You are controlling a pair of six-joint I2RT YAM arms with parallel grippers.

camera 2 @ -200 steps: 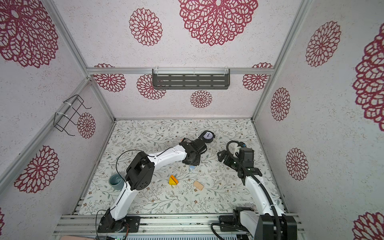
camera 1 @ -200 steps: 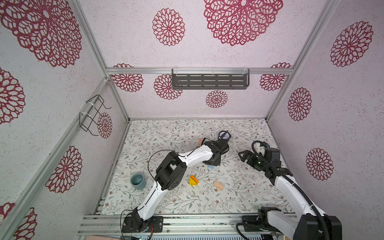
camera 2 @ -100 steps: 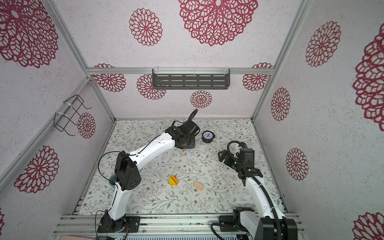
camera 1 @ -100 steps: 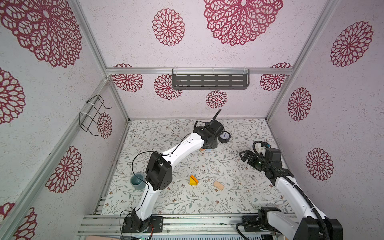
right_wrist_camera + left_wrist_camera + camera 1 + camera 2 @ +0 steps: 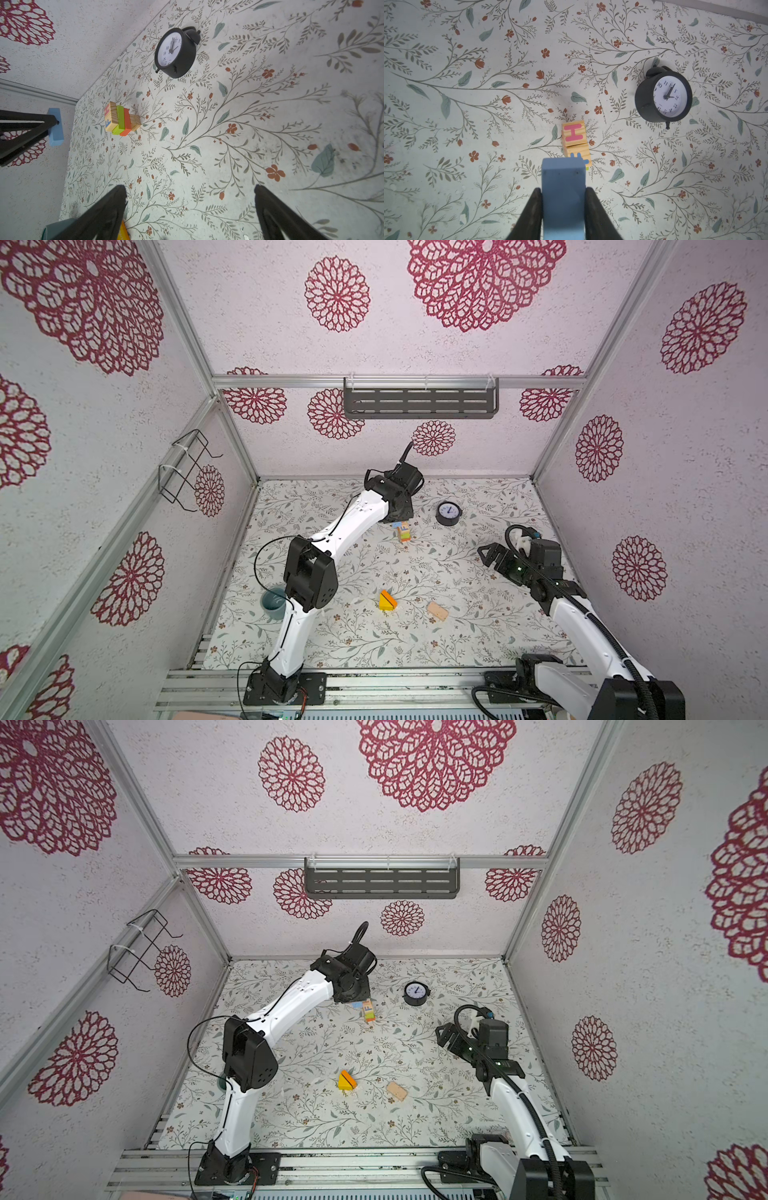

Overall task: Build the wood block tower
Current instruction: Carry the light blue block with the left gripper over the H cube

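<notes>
Left pincer is closed on a blue block, its two black fingers pressed to the block's opposite sides, with one end of the block sticking out past the tips. It holds the block above the tower without touching it: the right wrist view shows a gap between block and stack. Right pincer hangs wide open over bare worktop, gripping nothing, well apart from the clock. The tower stands near the clock, on the side toward the left arm, and in both top views it shows as a short column. Its base is tan, then come an orange-red brick, a green brick and two natural-wood cubes side by side, one printed with a pink H. A yellow and orange wedge and a tan brick lie loose, far from the clock, toward the front rail.
</notes>
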